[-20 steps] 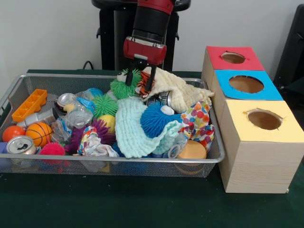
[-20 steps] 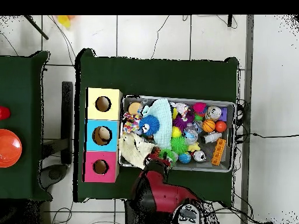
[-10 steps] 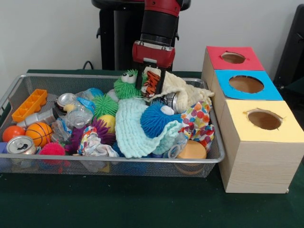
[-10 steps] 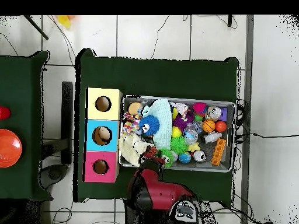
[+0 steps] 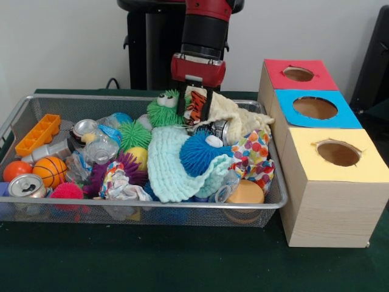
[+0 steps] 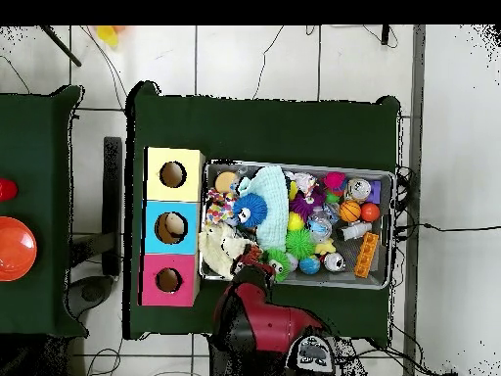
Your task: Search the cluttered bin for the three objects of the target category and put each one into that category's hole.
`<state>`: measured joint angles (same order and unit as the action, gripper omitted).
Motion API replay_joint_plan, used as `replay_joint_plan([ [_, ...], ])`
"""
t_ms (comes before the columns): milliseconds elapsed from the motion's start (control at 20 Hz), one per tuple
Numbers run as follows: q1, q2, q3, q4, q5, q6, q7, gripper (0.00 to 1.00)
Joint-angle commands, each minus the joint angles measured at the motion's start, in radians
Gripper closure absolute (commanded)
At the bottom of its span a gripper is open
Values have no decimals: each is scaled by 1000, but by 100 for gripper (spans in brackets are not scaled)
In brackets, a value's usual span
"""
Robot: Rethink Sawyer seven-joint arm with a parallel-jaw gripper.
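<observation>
My gripper (image 5: pixel 194 113) hangs over the back of the wire bin (image 5: pixel 121 205), open around an orange, black and white tiger-striped soft toy (image 5: pixel 195 104) between its two black fingers. The toy rests against a cream cloth (image 5: pixel 234 115), and a green spiky toy with eyes (image 5: pixel 163 109) sits to its left. Right of the bin stand the red box (image 5: pixel 298 74), blue box (image 5: pixel 314 107) and yellow box (image 5: pixel 337 152), each with a round hole on top. In the overhead view the gripper (image 6: pixel 251 260) is at the bin's lower left corner, near the red box (image 6: pixel 168 280).
The bin is heaped with a mint knitted cloth (image 5: pixel 170 164), a blue fuzzy ball (image 5: pixel 200 152), a dotted cloth (image 5: pixel 255 155), a can (image 5: pixel 25 185), a small basketball (image 5: pixel 50 170), an orange tray (image 5: pixel 37 134) and several spiky balls. An orange bowl (image 6: pixel 14 248) sits on a side table.
The gripper has sunk slightly and shifted right with the tiger-striped toy between its fingers. Over the last half second it has hardly moved. The green spiky toy shifted slightly.
</observation>
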<state>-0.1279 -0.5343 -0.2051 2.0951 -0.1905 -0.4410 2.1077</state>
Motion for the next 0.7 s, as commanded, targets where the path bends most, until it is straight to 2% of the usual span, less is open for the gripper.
replay_joint_plan([
  [50, -27, -3, 132, -5, -28, 75, 139, 100],
  [250, -45, -21, 157, 5, -26, 127, 133, 100],
  [700, -47, -45, 171, 20, -15, 143, 128, 100],
])
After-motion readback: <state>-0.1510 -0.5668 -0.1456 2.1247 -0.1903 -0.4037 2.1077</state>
